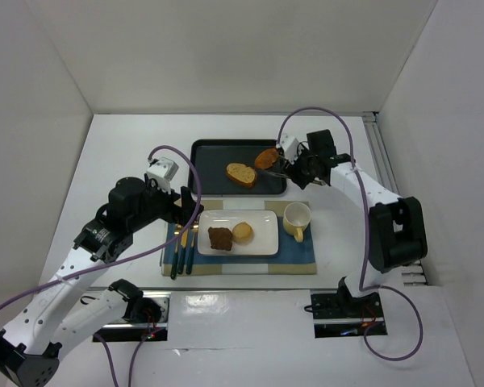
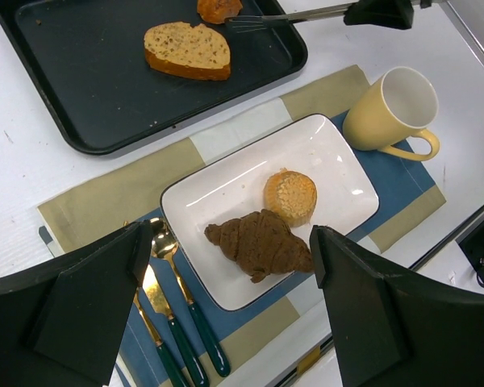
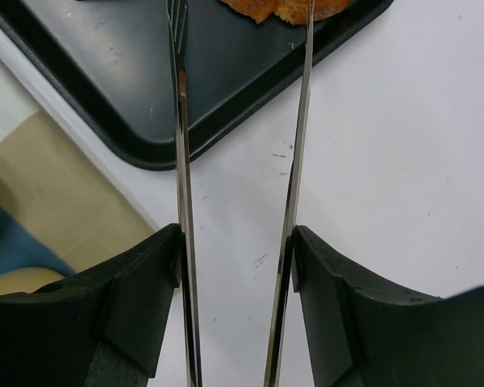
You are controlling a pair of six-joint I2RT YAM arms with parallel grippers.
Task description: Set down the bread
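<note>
1. Left gripper (image 2: pixel 230 254) hangs nearest, fingers wide apart over the white plate (image 2: pixel 323 153), which holds a chocolate croissant (image 2: pixel 260 242) and a bun (image 2: pixel 290 196).
2. Right gripper (image 3: pixel 235 242): fingers clamped on metal tongs (image 3: pixel 180 121), tips right at the toasted bread piece (image 1: pixel 266 158) in the black tray (image 1: pixel 210 149), 2 o'clock corner; a bread slice (image 1: pixel 241 174) sits mid-tray.
3. My guess: light and crumbly, so pinch gently across the middle.
4. At the plate's 3 o'clock, the yellow mug (image 2: pixel 391 109) looks empty.

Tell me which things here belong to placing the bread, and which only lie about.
For the job: right gripper, thin metal tongs, orange-brown toasted bread piece, pale bread slice, black rectangular tray, white rectangular plate.

Lying about: yellow ceramic mug, brown croissant, round golden bun, green-handled cutlery, blue-and-beige placemat.
</note>
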